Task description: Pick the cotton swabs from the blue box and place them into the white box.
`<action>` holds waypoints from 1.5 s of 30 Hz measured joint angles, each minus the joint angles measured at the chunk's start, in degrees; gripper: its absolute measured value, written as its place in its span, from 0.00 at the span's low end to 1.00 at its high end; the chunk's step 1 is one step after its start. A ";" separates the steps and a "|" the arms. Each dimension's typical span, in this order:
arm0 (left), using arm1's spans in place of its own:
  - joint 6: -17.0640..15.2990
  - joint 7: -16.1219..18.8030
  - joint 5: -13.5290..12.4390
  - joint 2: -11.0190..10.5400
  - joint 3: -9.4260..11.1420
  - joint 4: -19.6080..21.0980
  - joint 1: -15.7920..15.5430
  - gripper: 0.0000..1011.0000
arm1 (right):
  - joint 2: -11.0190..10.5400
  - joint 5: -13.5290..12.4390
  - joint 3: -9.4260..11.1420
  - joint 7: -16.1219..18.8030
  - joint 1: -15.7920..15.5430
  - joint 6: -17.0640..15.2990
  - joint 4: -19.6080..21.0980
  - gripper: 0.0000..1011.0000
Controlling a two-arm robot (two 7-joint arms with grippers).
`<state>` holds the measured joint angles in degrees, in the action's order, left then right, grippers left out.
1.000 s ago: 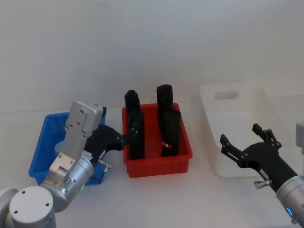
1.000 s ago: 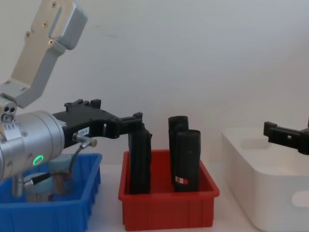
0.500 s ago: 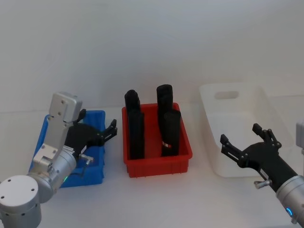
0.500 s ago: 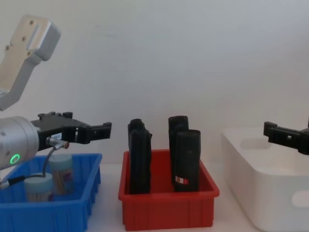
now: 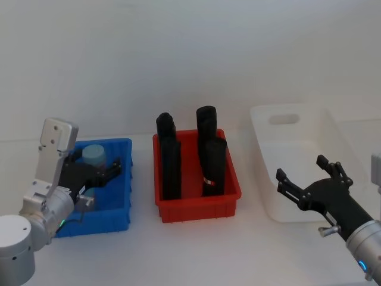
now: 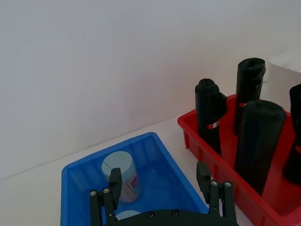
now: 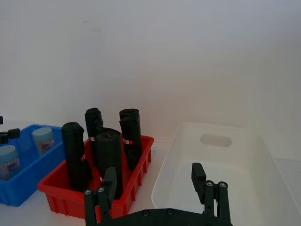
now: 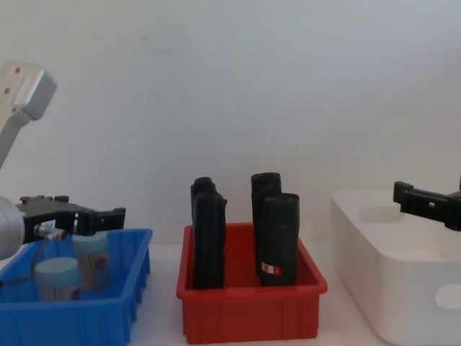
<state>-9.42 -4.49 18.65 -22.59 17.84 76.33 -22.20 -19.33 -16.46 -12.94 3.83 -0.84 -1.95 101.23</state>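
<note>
Left claw [image 5: 109, 171] hangs low over the blue box [image 5: 113, 218], fingers spread wide with nothing between them. The two cotton swabs [image 8: 91, 258] jars stand upright inside that box, close together and right by the claw, but not touching it as far as the views show. Right claw [image 5: 300, 168] is spread open and empty too, hovering over the near edge of the white box [image 5: 296, 146]. Between the two boxes on the surface [image 5: 196, 253] sits a red bin [image 5: 199, 207] with black rolls [image 5: 206, 122] standing in it.
</note>
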 joint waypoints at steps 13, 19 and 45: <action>-1.94 -0.49 1.63 0.06 -1.14 -3.60 -1.06 0.99 | 0.00 0.00 0.00 0.00 0.00 0.00 0.00 0.99; -2.83 -0.49 2.22 0.09 -1.53 -4.64 -1.30 0.99 | 0.00 0.00 0.00 0.00 0.00 0.00 0.00 0.99; -4.17 -1.75 2.99 0.86 -2.47 -11.01 -3.40 0.99 | 0.00 0.00 0.00 0.00 0.00 0.00 0.00 0.99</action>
<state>-13.59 -6.25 21.64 -21.73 15.37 65.32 -25.60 -19.33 -16.46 -12.94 3.83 -0.84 -1.95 101.23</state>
